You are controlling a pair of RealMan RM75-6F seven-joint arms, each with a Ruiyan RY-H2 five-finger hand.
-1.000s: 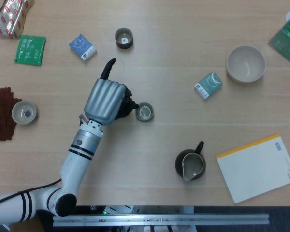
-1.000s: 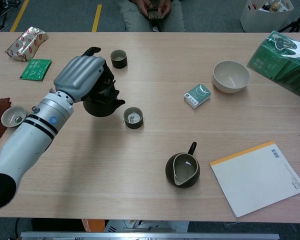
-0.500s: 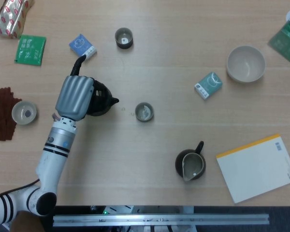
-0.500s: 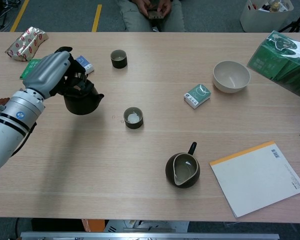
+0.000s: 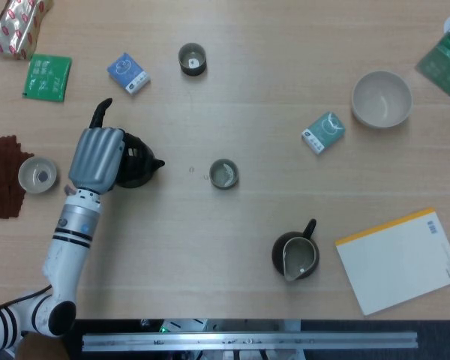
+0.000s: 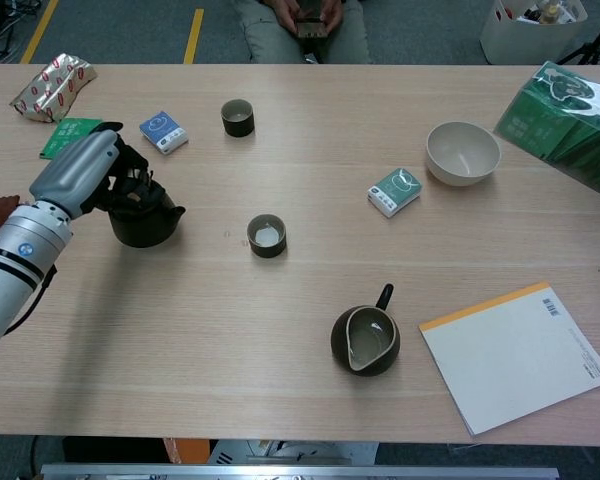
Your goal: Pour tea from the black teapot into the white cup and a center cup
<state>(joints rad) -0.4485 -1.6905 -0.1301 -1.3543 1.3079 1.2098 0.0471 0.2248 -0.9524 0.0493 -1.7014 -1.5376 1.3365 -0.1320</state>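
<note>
I have the left hand (image 6: 80, 175) wrapped around the handle side of the black teapot (image 6: 140, 215), fingers curled over its top. The right hand is in neither view. The teapot sits upright at the left of the table (image 6: 280, 330), apparently resting on or just above the surface; I cannot tell which. Its spout points right, toward the center cup (image 6: 267, 236).

The center cup shows pale liquid inside, so I judge that pour complete. The white cup (image 5: 37, 174) stands near the table's left edge, just beside the brown cloth (image 5: 0, 176) and close to my left forearm. In the head view it appears to hold only a small dark spot at the bottom, so I judge it unfilled.

Step in hand: carrying the teapot away from the center cup. Next move, as I judge it: set the teapot down at the left, spout still pointing right.

Change from one second ago: the teapot was tilted right beside the center cup; it is now level and well apart from it, further left.
</note>
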